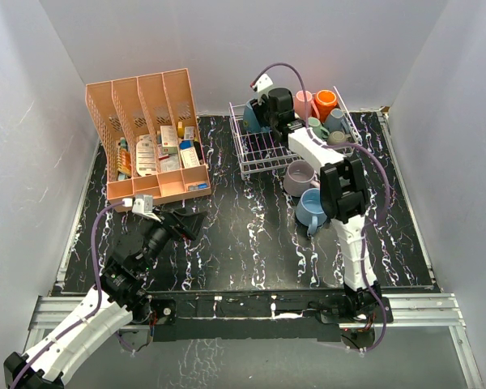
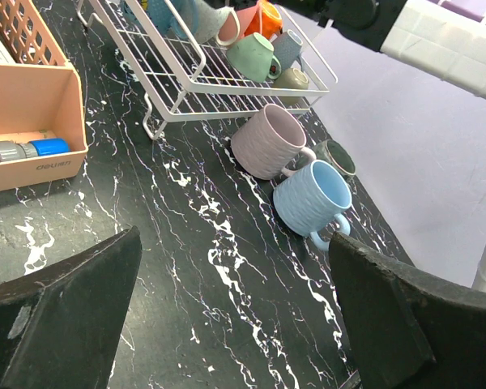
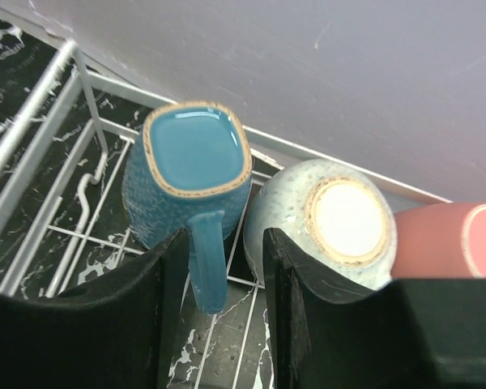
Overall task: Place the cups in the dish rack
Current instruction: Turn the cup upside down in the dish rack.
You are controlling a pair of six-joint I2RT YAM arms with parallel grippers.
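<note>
Near the front-left corner of the black marbled counter, the left end effector is held level, high up, with its fingers spread wide and nothing between them. Behind it, toward the back-left, stands a salmon slotted organizer with small packets in its trays.

The white wire dish rack sits at the back of the counter, right of centre. In the rack's far-left corner a teal mug sits upside down, its handle turned toward the right end effector. That end effector is down inside the rack with its fingers apart, straddling the handle. The left finger lies just beside or against the handle and the right finger stands clear of it, so nothing is clamped.

Just right of the teal mug a pale speckled mug sits upside down, and next to that a pink mug lies steeply tilted or on its side. Crowded toward the rack's far-right corner are an orange mug, a mint-green mug, a grey-blue mug and an olive mug.

On the counter, just in front of the rack's right end, rests a lilac mug. A light blue mug sits just beside it toward the front edge. A dark mug is tucked behind these two, mostly hidden.
</note>
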